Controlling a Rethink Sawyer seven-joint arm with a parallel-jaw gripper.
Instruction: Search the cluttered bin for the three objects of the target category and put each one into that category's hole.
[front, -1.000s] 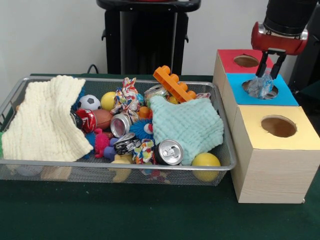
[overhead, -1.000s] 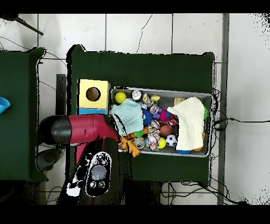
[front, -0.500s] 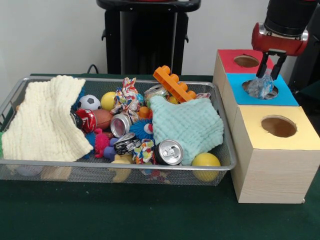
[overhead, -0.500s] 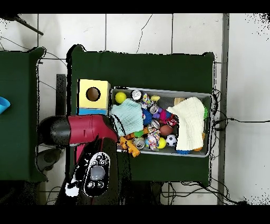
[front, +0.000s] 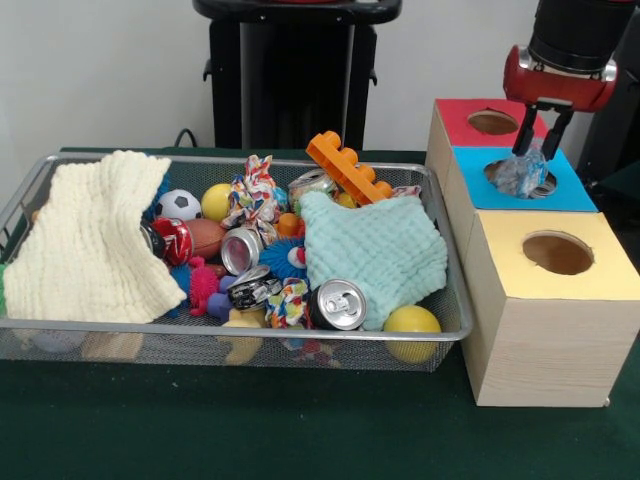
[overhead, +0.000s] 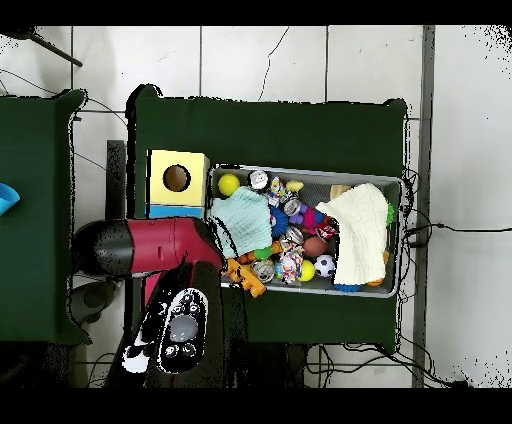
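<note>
**A:** ok front view first. The gripper hangs over the blue box, the middle one of the three, and its fingers are pinching a crumpled clear plastic thing by its top. Looks like a squashed bottle or wrapper, can't say which.

**B:** where's it sit against the hole?

**A:** That's the bit that matters. The plastic hangs straight down at 6 o'clock from the fingertips, long axis roughly upright, and its bottom end is already at the mouth of the blue hole. The hole's far rim peeks out at about 4 o'clock from the plastic. So I'd guess it's a straight drop, no sideways shuffle needed, maybe a nudge toward 4.

**B:** overhead any help?

**A:** Not much. The red arm covers most of the blue and red boxes, so plastic and fingers are both hidden. Only the yellow box shows in full, at 12 o'clock from the arm, and the wire bin is off at 3 o'clock.

**B:** more to fetch from the bin?

**A:** can't tell from here, it's cans, balls and two cloths on top.
</note>
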